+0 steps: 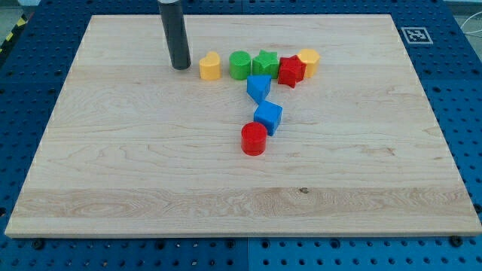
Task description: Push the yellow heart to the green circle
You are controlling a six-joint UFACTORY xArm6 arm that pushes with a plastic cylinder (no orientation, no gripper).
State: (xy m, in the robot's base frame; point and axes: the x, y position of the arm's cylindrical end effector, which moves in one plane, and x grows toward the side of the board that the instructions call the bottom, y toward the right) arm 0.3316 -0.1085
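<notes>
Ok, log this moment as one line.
tip: left of yellow heart, apart | heart: small gap to green circle | task: unfinished

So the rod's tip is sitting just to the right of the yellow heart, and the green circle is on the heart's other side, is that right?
Not quite. In the camera view my tip is on the view's left of the yellow heart, not its right, with a small gap between them. The rest holds: the green circle is on the heart's other side, to its right.
</notes>
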